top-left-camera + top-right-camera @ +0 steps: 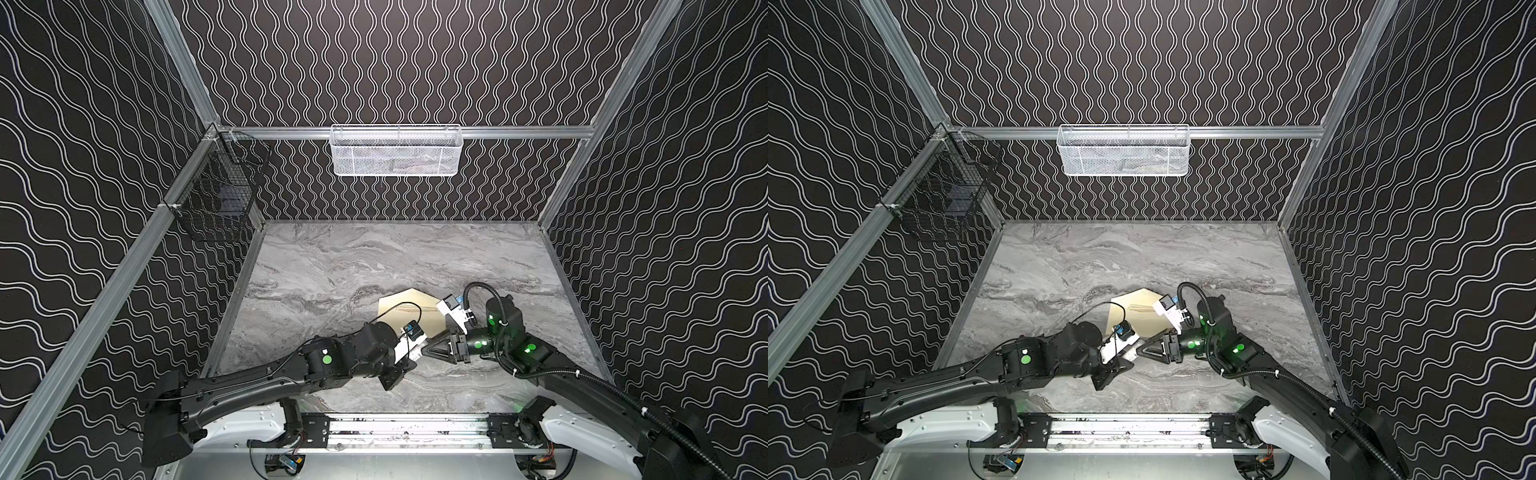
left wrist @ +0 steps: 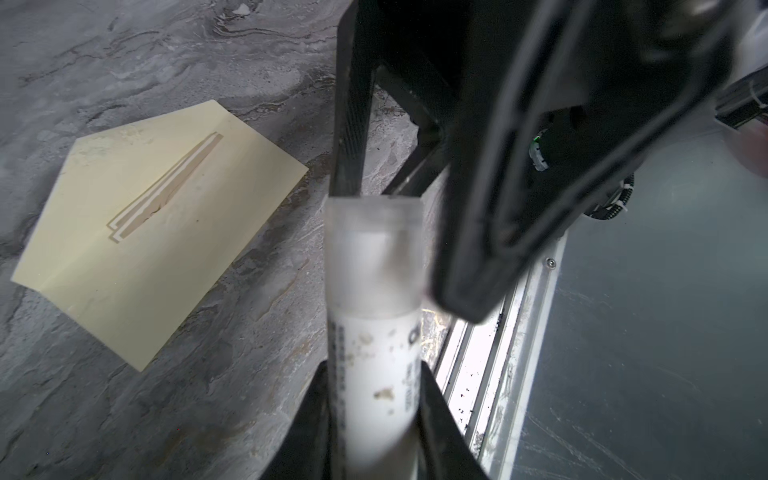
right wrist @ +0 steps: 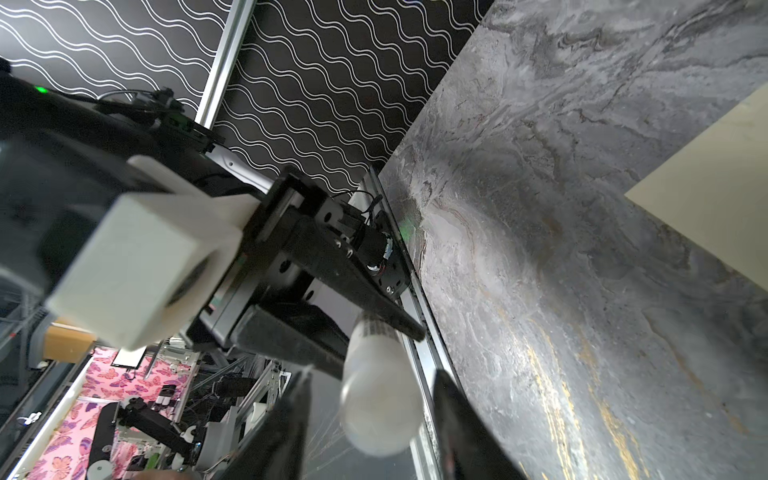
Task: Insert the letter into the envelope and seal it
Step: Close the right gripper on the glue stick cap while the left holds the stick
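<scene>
Grey marbled counter (image 1: 316, 266), smooth and matte. In both top views the left arm (image 1: 257, 374) stretches in low from 7 o'clock. The right arm (image 1: 582, 382) comes from 5 o'clock, elbow bent, wrist pointing to 9 o'clock. Tips meet nose to nose at 6 o'clock of counter centre.

About mid-counter lies the envelope (image 2: 124, 257), flat, at 12 o'clock of the meeting tips, apart from both. It is pale cream paper with a five-sided outline, flap spread open, stepped tan strip mid-face.

The left pincer (image 2: 374, 415) is pinching the body of a white stick (image 2: 374, 357). The right pincer (image 3: 374, 382) is spread, black tapered fingers either side of the stick's end, gaps showing.

Stick is a round plastic tube with a smudged label and a frosted translucent cap (image 2: 374, 249).
</scene>
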